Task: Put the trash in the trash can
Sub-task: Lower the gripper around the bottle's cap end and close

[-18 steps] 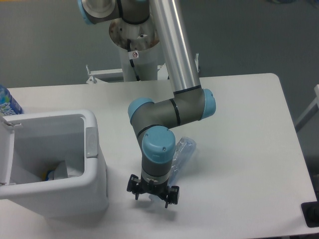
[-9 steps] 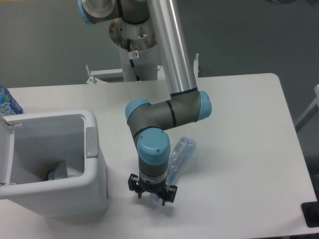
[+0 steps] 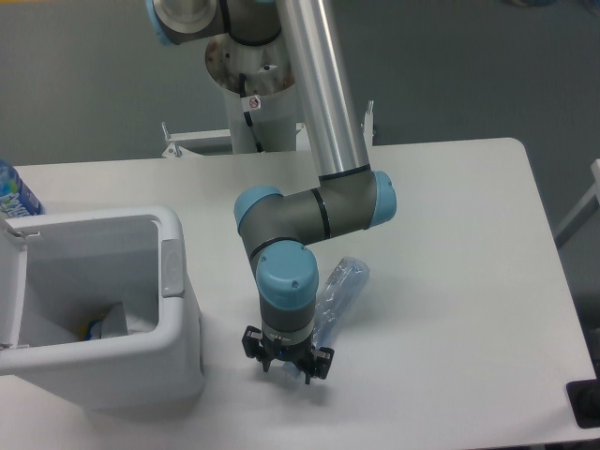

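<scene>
The gripper (image 3: 287, 364) has dropped lower and shifted left, over the near end of the crushed bottle (image 3: 336, 291); whether its jaws are closed, I cannot tell. The slick bottle may slip sideways. To the left, the trash can (image 3: 173, 323) stands open, wrapper inside.
</scene>
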Motion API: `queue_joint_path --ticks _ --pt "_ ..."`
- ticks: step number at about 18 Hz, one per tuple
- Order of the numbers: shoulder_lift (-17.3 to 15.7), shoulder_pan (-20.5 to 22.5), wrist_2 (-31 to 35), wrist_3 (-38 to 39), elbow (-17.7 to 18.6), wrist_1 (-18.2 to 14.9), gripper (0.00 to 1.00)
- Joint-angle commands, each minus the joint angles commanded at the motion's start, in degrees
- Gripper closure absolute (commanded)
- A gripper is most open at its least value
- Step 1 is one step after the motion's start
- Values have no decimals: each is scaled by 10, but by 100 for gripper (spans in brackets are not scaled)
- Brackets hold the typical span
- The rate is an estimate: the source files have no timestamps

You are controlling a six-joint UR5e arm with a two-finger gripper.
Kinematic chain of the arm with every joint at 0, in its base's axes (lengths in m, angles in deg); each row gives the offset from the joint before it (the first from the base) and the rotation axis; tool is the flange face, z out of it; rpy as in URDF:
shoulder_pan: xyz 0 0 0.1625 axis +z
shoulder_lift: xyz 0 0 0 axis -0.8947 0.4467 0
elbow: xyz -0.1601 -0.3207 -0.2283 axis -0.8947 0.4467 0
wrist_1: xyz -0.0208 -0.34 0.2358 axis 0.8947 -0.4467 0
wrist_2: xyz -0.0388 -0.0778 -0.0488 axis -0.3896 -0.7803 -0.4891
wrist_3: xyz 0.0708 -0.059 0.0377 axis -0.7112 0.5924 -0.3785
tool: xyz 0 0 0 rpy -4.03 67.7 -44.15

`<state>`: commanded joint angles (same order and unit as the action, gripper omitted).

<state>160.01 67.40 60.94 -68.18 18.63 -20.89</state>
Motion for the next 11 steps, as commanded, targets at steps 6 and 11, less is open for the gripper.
queue_joint_path --ticks 6,11 --pt "-1 0 1 0 1 -1 46" --pt "-2 -1 2 0 2 -2 50"
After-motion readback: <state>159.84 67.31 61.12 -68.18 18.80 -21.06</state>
